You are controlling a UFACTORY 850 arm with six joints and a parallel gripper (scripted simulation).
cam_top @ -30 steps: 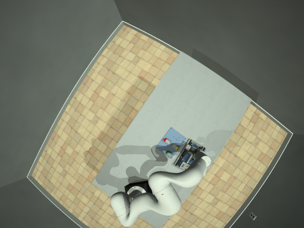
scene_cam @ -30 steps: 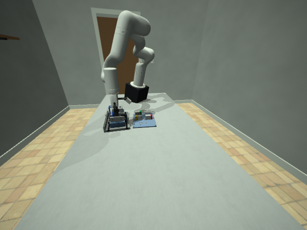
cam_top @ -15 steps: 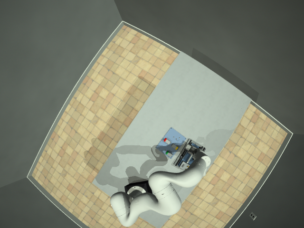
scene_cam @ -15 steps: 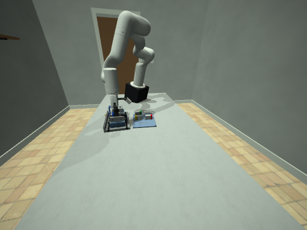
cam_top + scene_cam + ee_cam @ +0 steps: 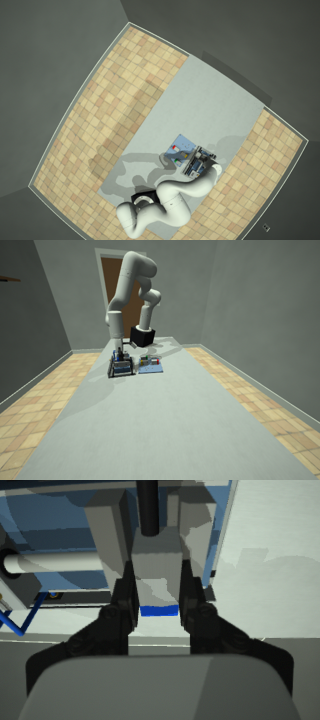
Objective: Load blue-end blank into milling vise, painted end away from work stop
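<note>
My gripper is shut on the grey blank with the blue end. It holds the blank by its long sides, low inside the milling vise. In the wrist view the blank lies between two grey vise blocks. Its unpainted end points at the black work stop rod, and the blue end points away from the rod. I cannot tell whether the blank touches the rod or a jaw. In the top view the arm hides the gripper.
The blue infeed plate lies beside the vise. On it lie a red-ended blank, a yellow-ended blank and a green-ended blank. Blue hoses run at the vise's left. The arm's black base stands behind.
</note>
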